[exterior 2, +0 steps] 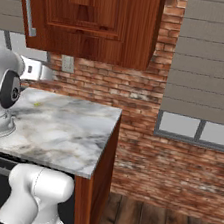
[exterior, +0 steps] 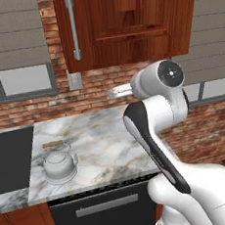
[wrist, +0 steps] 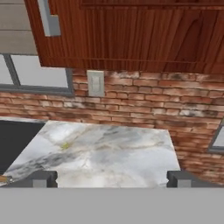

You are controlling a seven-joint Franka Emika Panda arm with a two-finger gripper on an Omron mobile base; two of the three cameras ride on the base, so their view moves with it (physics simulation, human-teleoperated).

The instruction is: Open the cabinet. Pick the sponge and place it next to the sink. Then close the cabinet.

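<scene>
Dark fingertips (wrist: 43,178) of the gripper (wrist: 111,179) are seen spread wide with nothing held between them, directed over the marble counter (wrist: 118,153) toward the brick wall (wrist: 144,94) and its pale wall plate (wrist: 96,82). Mounted above is the reddish-brown cabinet (exterior: 124,22), whose door is shut and fitted with 1 vertical silver bar handle (exterior: 73,29). At the counter's left, the dark sink (exterior: 11,159) is seen, with 1 grey kettle (exterior: 59,163) set just beside it.
</scene>
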